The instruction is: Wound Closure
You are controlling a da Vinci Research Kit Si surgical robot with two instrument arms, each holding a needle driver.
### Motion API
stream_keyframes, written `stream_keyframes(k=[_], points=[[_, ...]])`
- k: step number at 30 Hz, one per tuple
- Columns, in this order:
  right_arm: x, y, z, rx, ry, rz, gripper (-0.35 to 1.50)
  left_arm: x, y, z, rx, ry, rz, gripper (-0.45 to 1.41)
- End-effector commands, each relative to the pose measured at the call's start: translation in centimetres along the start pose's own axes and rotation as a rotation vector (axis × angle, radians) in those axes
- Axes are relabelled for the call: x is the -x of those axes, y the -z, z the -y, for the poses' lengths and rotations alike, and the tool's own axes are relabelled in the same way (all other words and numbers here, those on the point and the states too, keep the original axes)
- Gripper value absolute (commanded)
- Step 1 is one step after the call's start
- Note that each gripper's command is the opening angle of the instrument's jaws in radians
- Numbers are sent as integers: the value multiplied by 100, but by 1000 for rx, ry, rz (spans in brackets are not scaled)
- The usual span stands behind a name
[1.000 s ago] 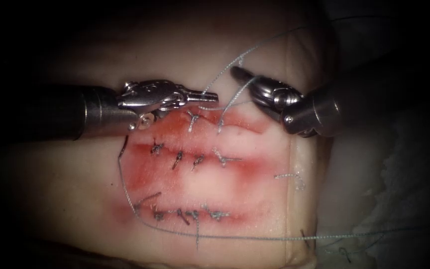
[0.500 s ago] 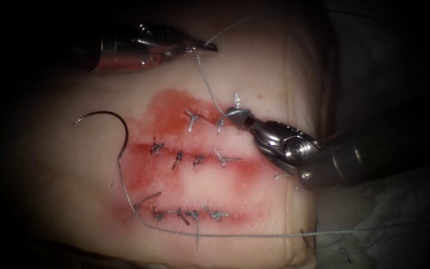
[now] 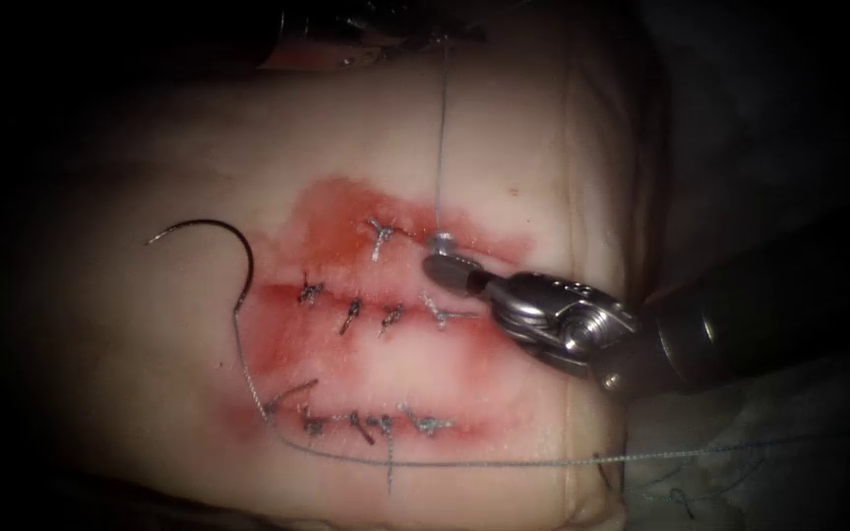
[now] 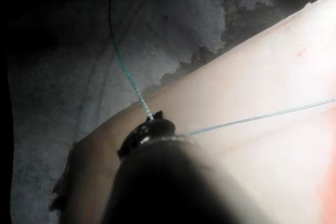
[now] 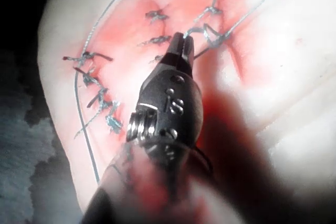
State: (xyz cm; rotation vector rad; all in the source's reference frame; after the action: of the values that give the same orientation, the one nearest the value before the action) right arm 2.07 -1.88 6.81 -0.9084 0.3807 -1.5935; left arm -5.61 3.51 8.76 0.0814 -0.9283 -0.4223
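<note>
Both tools' jaws grip the thread [image 3: 441, 138] taut over the knot; the needle [image 3: 211, 236] lies free on the tissue [image 3: 130, 324], left of the cuts.

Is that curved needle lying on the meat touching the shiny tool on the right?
Apart. The endoscope view shows the needle lying free on the tissue, left of the cuts, while the right tool sits at a knot far across, stitches between them.
</note>
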Motion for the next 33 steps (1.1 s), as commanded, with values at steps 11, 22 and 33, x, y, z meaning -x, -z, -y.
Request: stream_keyframes(k=[11, 22, 33], points=[[-16, -4, -15, 85, 139, -33, -35, 27, -55, -59, 48, -153, -119, -45], [-32, -3, -29, 141, 211, -71, -35, 38, -93, -74, 77, -234, -163, -45], [-41, -10, -34, 158, 228, -67, -35, 21, -112, -83, 107, -350, -297, -45]])
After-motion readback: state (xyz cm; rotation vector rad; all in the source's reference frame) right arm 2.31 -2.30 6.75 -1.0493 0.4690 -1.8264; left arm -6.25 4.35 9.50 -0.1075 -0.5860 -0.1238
